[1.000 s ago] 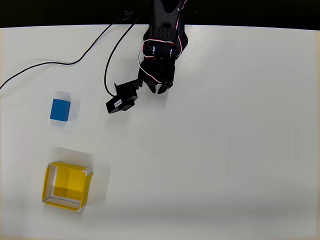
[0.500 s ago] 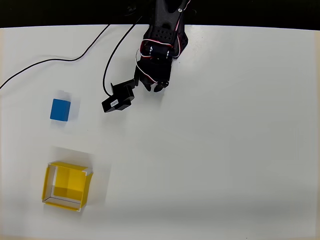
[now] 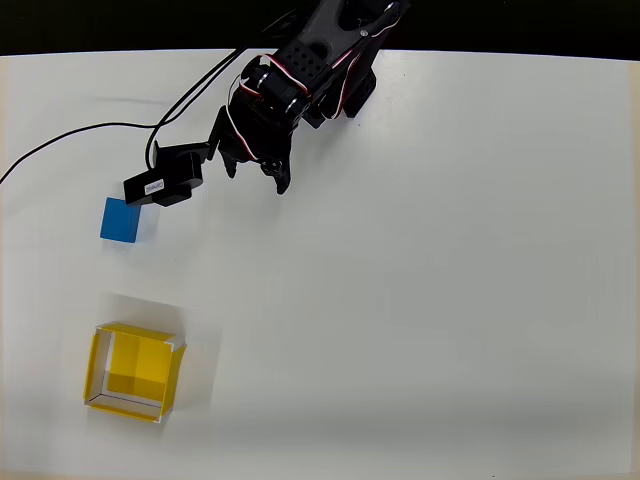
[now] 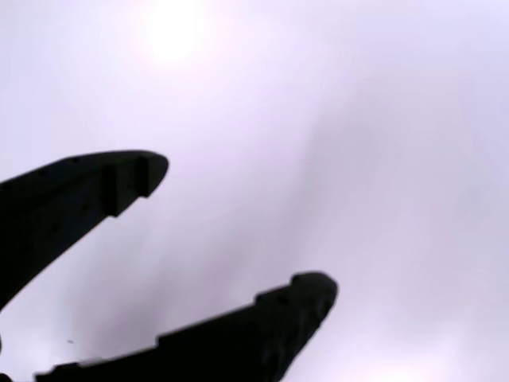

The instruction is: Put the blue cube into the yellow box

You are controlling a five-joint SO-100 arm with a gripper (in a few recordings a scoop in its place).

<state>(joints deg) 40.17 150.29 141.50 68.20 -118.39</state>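
Observation:
The blue cube (image 3: 120,219) sits on the white table at the left in the overhead view. Below it stands the yellow box (image 3: 133,372), open-topped with whitish rim edges and nothing inside. My black gripper (image 3: 255,176) hangs to the upper right of the cube, well apart from it, with its fingers spread. The wrist camera block (image 3: 160,186) sticks out left of the gripper and reaches almost to the cube's upper right corner. In the wrist view the gripper (image 4: 238,231) is open, two dark fingers with only bare white table between them.
A black cable (image 3: 80,130) runs from the arm across the upper left of the table (image 3: 450,300). The table's far edge meets a dark strip at the top, where the arm's base stands.
The arm has swung left toward the blue cube, the camera block now near the cube's upper right corner. Cube and box have not moved.

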